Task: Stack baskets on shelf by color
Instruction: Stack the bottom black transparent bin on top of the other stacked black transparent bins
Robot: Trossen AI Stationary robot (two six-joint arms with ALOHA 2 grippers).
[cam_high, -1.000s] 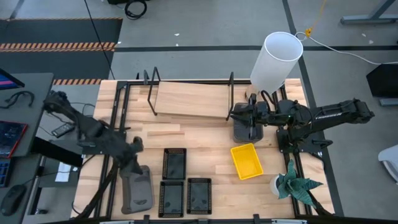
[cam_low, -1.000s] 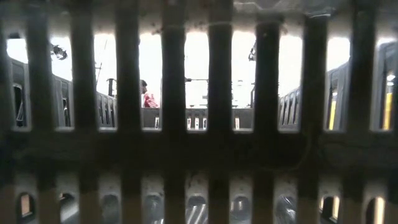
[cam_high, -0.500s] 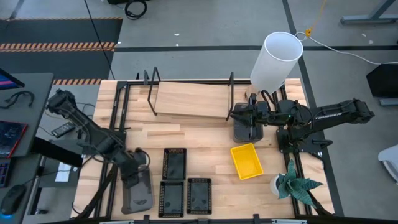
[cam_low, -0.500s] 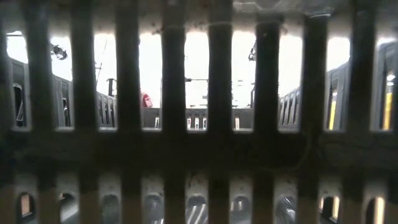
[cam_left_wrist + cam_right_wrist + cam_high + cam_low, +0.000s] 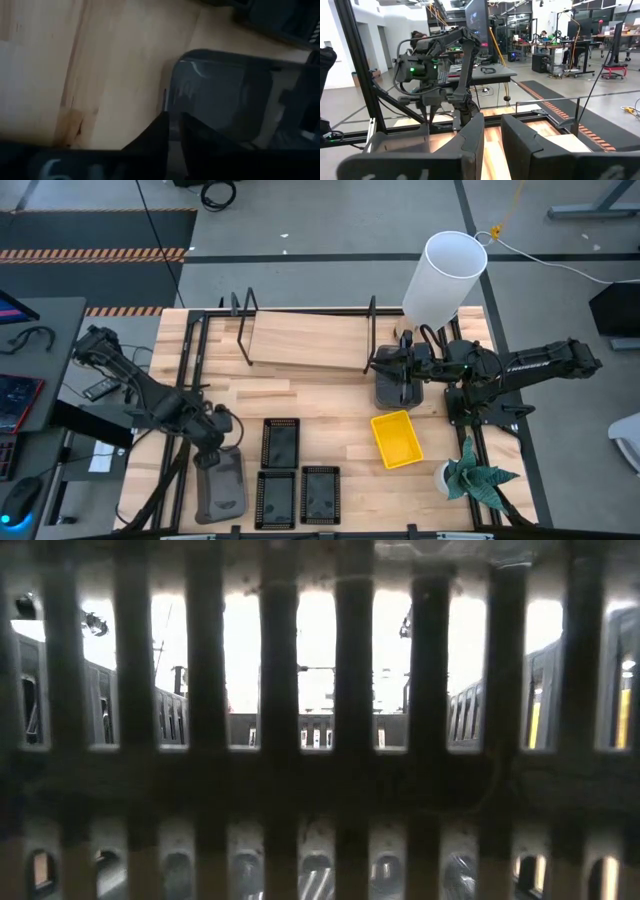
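Observation:
My left gripper is down at the far end of a dark grey basket lying flat near the table's near left corner, and is slightly open. Three black mesh baskets and one yellow basket lie flat on the tabletop. My right gripper is shut, pointing level toward the table's left above a second dark grey basket by the shelf's right end. Whether it touches that basket does not show. The wooden shelf bears no baskets. My left gripper does not hold the dark grey basket by the rim of its far end wall. The fingers come from above, slanting down. The basket lies flat on the table.
A tall white cylinder stands behind the shelf's right end, and a small potted plant sits at the near right corner. The low view is blocked by a black slatted basket wall. Black wire end frames flank the shelf.
My left gripper moved down, from beside the grey basket's far end to its rim, and its wrist turned. The baskets and my right arm kept still. A person in red far behind the table passed out of the low view.

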